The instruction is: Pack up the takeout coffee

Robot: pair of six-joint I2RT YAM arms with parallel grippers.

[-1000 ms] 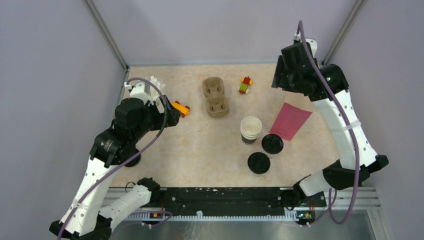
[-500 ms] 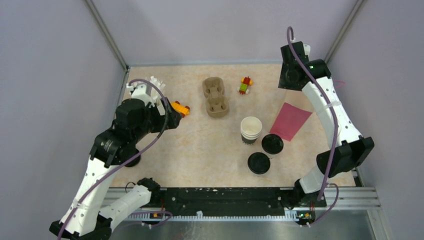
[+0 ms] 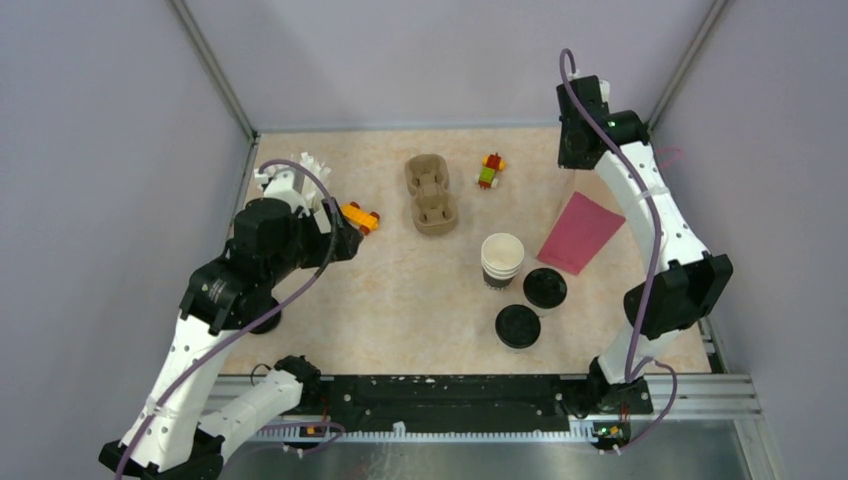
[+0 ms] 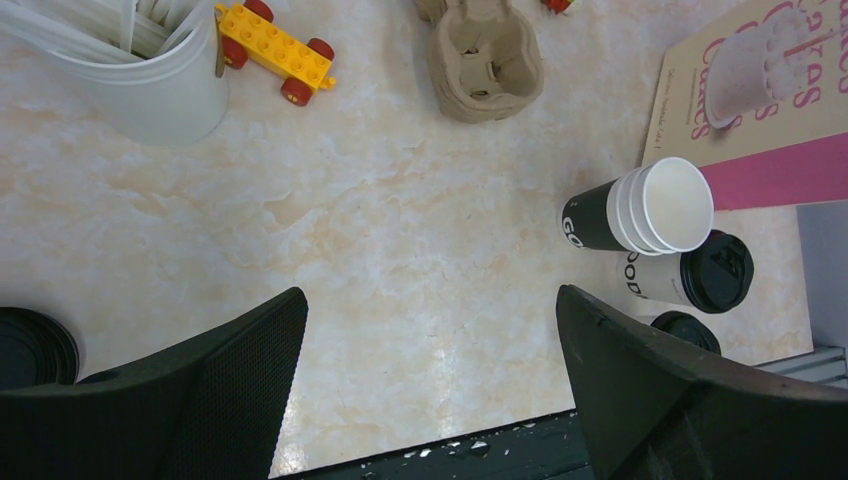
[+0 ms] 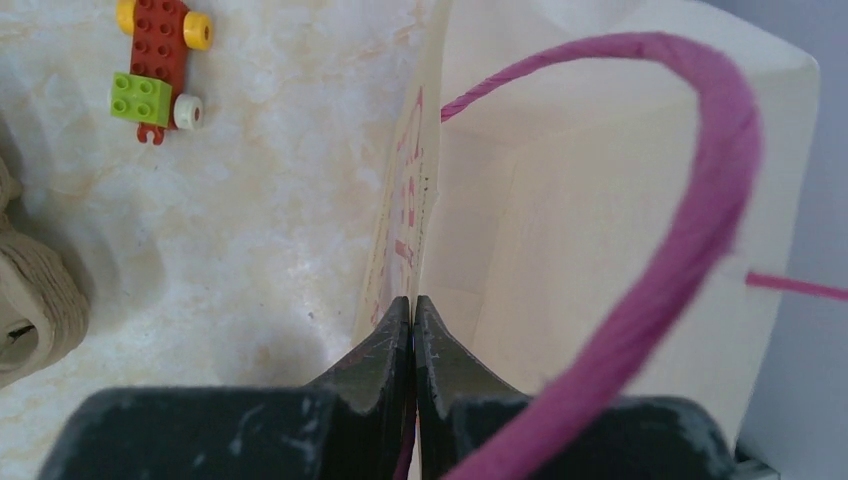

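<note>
Pink-handled paper bag [image 5: 600, 250] rim in right hand [image 5: 413, 303], arm stretched to far corner

On the bench [image 3: 400, 300], the tray [image 3: 431, 194] sits at far centre. Right of it, close to the far edge, is a block toy [image 3: 490, 170]. Left of the tray is a toy car [image 3: 360, 216], and just beside the car, farther left, the stick cup [image 4: 160, 100]. The cup stack [image 3: 501, 258] stands right of centre, nearer than the tray. A lidded cup [image 3: 545, 287] is just beside it on the near right, and another lid [image 3: 518, 326] lies nearer still. The bag [image 3: 580, 232] is right of the stack and reaches toward the far right, where the right gripper [image 5: 413, 305] pinches its wall.
</note>
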